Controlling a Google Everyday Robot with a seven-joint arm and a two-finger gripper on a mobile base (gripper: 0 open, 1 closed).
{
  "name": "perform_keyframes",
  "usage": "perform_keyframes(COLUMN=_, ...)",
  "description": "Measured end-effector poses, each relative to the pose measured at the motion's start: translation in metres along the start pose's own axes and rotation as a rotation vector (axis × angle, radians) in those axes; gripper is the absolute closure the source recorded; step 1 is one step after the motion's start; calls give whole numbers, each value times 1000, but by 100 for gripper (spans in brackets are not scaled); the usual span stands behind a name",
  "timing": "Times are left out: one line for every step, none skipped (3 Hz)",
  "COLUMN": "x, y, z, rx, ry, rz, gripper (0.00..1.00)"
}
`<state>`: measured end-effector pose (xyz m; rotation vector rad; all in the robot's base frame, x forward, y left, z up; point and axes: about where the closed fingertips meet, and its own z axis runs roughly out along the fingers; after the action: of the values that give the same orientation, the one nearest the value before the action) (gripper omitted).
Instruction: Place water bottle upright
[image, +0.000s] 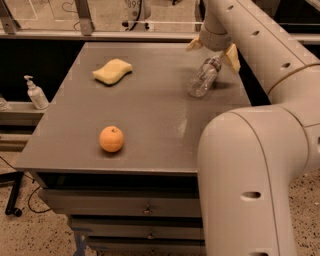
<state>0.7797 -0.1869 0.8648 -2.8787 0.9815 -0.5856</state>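
The water bottle is clear ribbed plastic and lies on its side at the far right of the grey table, its cap end pointing away to the back right. My gripper hangs over the cap end. It is open, with one tan finger to the left of the bottle and the other to its right. The bottle rests on the table and is not lifted.
A yellow sponge lies at the back left of the table. An orange fruit sits near the front edge. A small white pump-dispenser bottle stands on a lower ledge to the left. My arm fills the right foreground.
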Motion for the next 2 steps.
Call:
perform_keyframes(x=-1, y=4, z=4, rx=-46, ry=-20, rz=28, gripper=0)
perform_keyframes(x=-6, y=6, z=6, rx=-67, ry=-50, rz=39, gripper=0)
